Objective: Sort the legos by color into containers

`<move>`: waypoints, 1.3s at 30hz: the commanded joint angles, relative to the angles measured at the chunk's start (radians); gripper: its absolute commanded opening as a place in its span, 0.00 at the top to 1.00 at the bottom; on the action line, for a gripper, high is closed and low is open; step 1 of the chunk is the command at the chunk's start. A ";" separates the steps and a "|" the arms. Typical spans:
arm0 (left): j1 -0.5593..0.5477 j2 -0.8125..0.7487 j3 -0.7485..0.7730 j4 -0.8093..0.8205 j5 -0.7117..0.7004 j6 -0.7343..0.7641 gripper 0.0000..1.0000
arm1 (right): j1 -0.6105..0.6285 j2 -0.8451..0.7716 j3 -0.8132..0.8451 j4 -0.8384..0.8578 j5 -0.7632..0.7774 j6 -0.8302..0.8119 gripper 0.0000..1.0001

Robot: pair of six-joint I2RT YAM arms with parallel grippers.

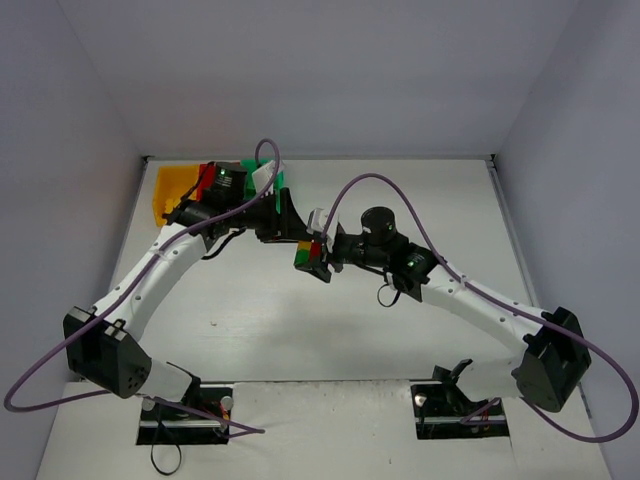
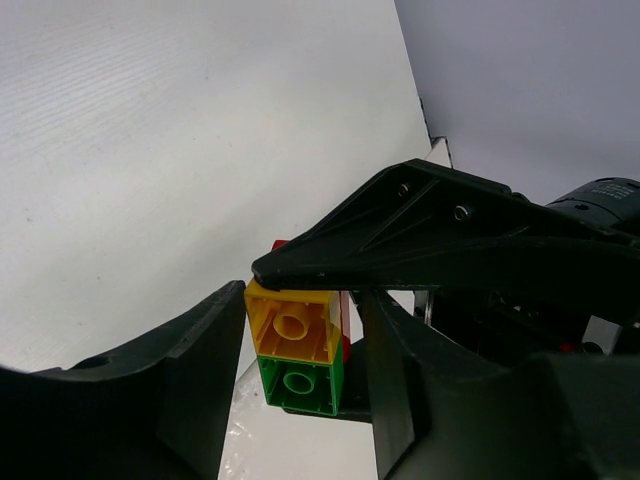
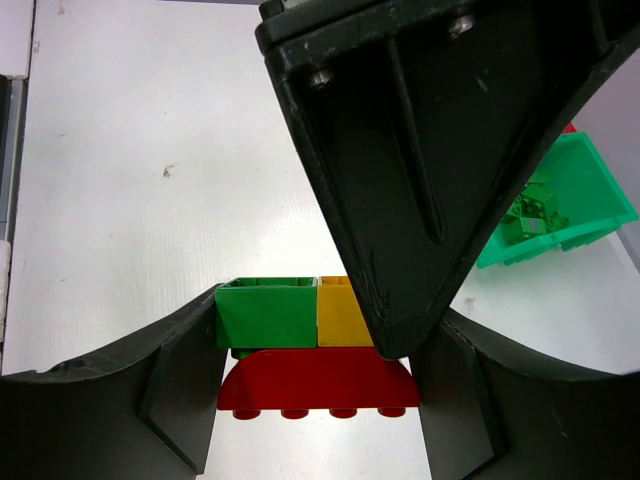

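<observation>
A lego clump (image 1: 308,256) hangs above the mid table between both grippers. It is a yellow brick (image 2: 292,322) and a green brick (image 2: 300,382) stuck on a long red brick (image 3: 315,380). My right gripper (image 3: 315,360) is shut on it end to end, one finger on the green brick (image 3: 265,315), the other at the red brick's far end. My left gripper (image 2: 305,340) straddles the clump crosswise. One finger touches the yellow brick (image 3: 340,318), and a thin gap shows at the other. The green bin (image 3: 560,200) holds several green bricks (image 3: 530,210).
The joined bins stand at the back left: yellow bin (image 1: 170,190), red bin (image 1: 207,180) and green bin (image 1: 262,170), partly hidden by my left arm. Purple cables loop over both arms. Walls close the table on three sides.
</observation>
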 commanded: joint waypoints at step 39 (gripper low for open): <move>0.024 -0.053 -0.077 0.267 0.056 0.064 0.99 | -0.019 -0.080 0.003 0.018 0.125 0.036 0.11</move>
